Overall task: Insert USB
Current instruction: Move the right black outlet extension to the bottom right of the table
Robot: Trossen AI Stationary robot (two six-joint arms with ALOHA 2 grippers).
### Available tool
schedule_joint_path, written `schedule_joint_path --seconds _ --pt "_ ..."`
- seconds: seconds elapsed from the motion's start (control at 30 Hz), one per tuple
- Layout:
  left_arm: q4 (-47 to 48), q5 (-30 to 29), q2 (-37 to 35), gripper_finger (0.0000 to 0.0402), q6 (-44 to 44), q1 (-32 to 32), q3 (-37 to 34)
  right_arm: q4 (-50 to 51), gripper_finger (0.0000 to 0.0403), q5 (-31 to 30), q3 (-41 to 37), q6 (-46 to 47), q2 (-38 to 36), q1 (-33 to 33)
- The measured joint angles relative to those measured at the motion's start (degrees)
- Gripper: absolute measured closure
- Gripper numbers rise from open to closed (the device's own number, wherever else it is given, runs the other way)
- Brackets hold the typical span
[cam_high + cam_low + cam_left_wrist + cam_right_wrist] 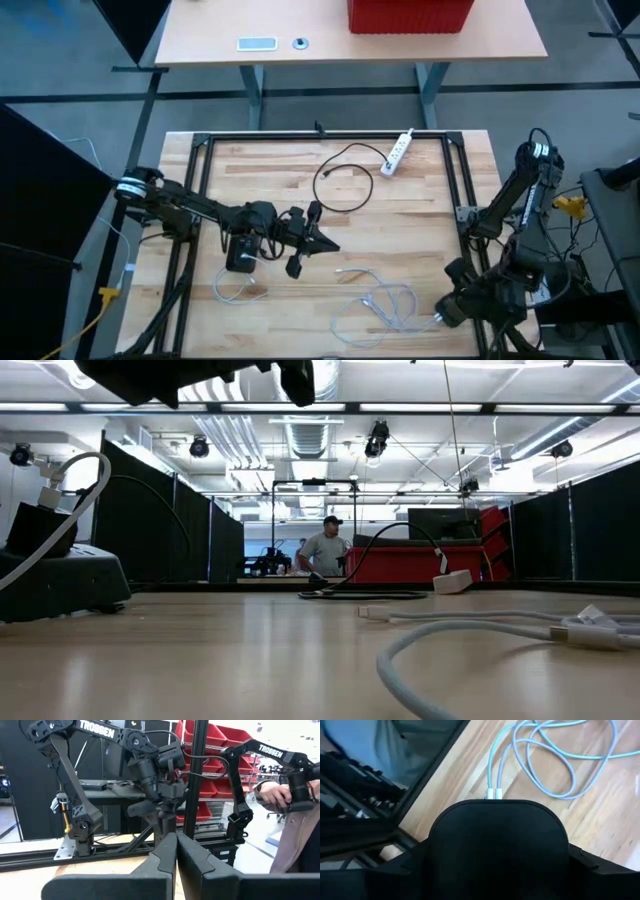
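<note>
Left gripper [325,243] clenched, empty — right gripper [447,312] around black block with pale looped cable's [555,767] 2 plugs [494,794] in it.

- We see a butcher-block wooden table [420,215] edged by a black metal frame [330,135].
- Beyond it we find a light tan desk [200,35] on grey legs, bearing a red plastic bin [410,14], a small pale flat device [257,43] and a round grommet [301,43].
- The floor [60,100] around us is grey.
- Looking level across the room, we see black curtain partitions [150,510] on both sides, white ceiling ducts [310,435], hanging black spotlights [377,438] and bright strip lighting.
- A person in a grey shirt and cap [325,548] stands far back.
- We also see stacked red bins [212,750] on a rack, and a person's hand [272,794] with a pale sleeve.
</note>
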State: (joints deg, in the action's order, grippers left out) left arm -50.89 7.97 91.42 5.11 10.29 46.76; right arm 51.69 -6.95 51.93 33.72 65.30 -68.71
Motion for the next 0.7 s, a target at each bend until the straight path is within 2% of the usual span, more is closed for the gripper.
schedule_joint_path --seconds 0.1,0.27,0.47,0.7 --pt "0.0 0.0 2.1 0.0402 0.2 0.0 1.7 0.1 0.0142 -2.5 -1.4 2.7 0.7 -0.6" --pt "1.0 -0.3 4.7 0.0402 0.4 0.0 5.0 -1.5 0.0142 -2.8 -2.5 6.7 3.1 -0.7" --pt "4.0 -3.1 4.7 0.0402 0.5 0.1 5.8 -6.2 0.0142 -2.7 -2.4 5.7 5.8 -1.2" --pt "5.5 -3.0 4.3 0.0402 3.0 0.1 5.8 -6.0 0.0142 -3.1 -2.3 11.3 6.2 -1.2"
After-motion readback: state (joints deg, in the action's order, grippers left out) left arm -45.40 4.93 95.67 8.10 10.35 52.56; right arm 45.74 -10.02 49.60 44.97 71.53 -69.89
